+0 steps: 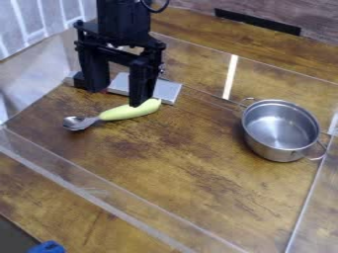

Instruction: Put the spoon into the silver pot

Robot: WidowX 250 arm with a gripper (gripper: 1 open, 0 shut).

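The spoon (117, 115) lies flat on the wooden table, left of centre, its pale yellow-green handle pointing right and its shiny bowl at the left end. My gripper (119, 77) hangs just behind and above it, black fingers pointing down and spread open, with nothing between them. The silver pot (280, 129) stands upright and empty at the right side of the table, well apart from the spoon and the gripper.
A flat grey rectangular block (149, 90) lies under and behind the gripper. Clear plastic walls (93, 183) fence the wooden table along the front, the left and the back. A blue object (47, 247) shows at the bottom edge.
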